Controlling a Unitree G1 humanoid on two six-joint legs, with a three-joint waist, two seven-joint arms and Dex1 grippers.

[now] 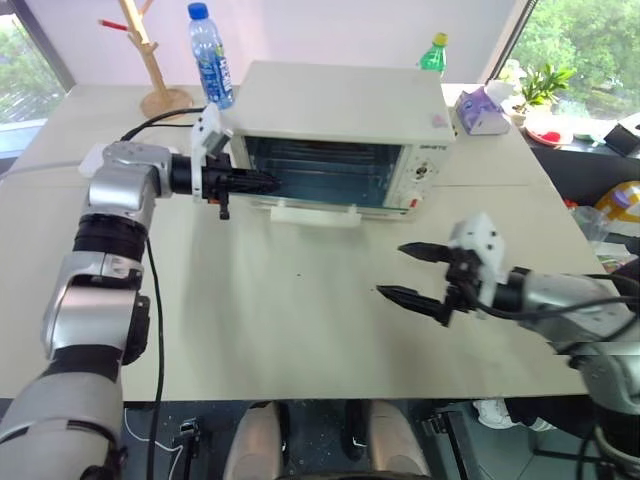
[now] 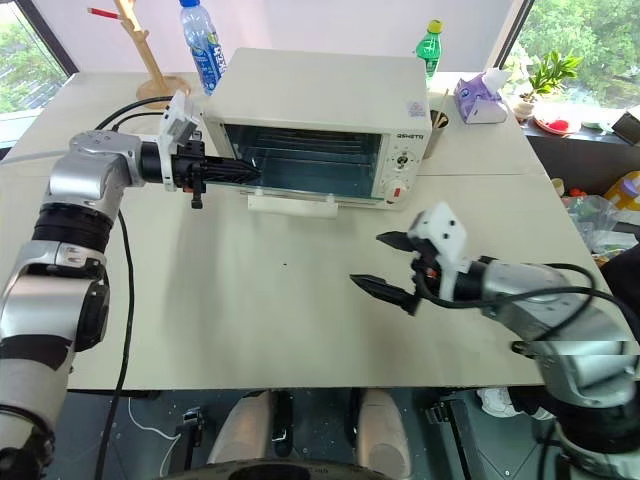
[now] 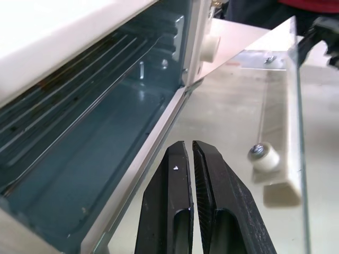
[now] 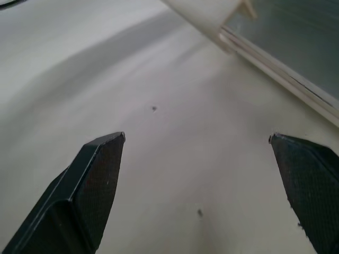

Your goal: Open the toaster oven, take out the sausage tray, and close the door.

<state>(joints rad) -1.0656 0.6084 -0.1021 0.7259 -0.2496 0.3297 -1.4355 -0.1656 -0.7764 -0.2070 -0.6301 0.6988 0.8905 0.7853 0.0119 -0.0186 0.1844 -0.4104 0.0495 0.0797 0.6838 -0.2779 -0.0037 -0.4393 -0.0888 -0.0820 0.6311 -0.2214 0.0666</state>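
Note:
The cream-white toaster oven (image 1: 345,105) stands at the back of the table. Its glass door (image 3: 233,121) is only partway open, with the white bar handle (image 1: 310,214) toward me. My left gripper (image 1: 272,183) is shut on nothing. It points sideways across the left end of the oven's mouth, just above the partly lowered door (image 1: 300,204). Wire rods of a rack (image 3: 79,106) show inside the oven, but I cannot make out the sausage tray. My right gripper (image 1: 392,270) hangs open over the bare table, in front of the oven's right end and apart from it.
Behind the oven stand a blue-labelled water bottle (image 1: 210,55), a wooden stand (image 1: 155,60) and a green bottle (image 1: 433,55). A tissue box (image 1: 480,110) and a potted plant (image 1: 540,85) sit at the back right. A black cable (image 1: 150,125) runs by my left arm.

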